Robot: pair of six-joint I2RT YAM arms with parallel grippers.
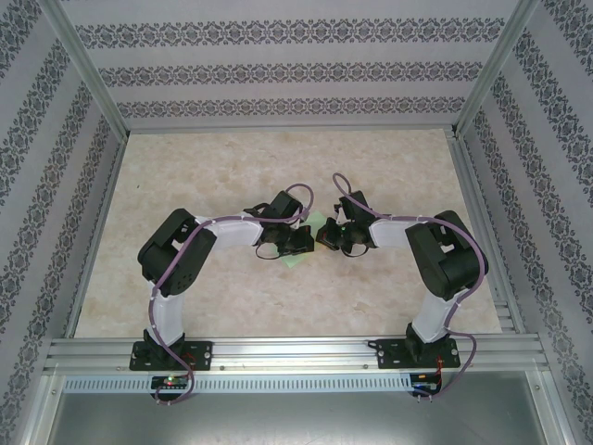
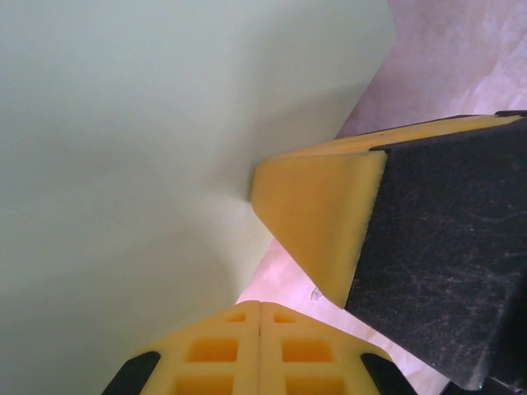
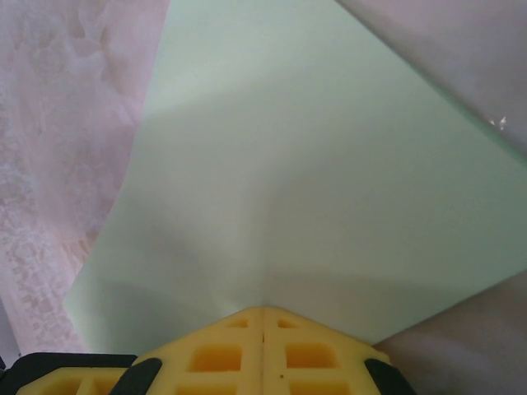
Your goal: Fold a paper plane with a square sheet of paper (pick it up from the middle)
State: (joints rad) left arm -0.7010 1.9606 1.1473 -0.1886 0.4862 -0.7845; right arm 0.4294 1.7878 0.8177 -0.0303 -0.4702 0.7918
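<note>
While left tool (image 2: 260,321) faces right tool (image 3: 263,317), paper (image 3: 313,181) protrudes.

Smooth, matt square sheet of paper (image 3: 313,164); moulded yellow plastic tool fingers (image 3: 226,329).

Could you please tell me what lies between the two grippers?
The square sheet of paper lies between the left gripper and the right gripper, as the top external view shows.

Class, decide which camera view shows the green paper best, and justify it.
Right wrist: the paper spreads across the frame with several edges visible. Left wrist shows a plain expanse with one edge; top external shows a small sliver.
</note>
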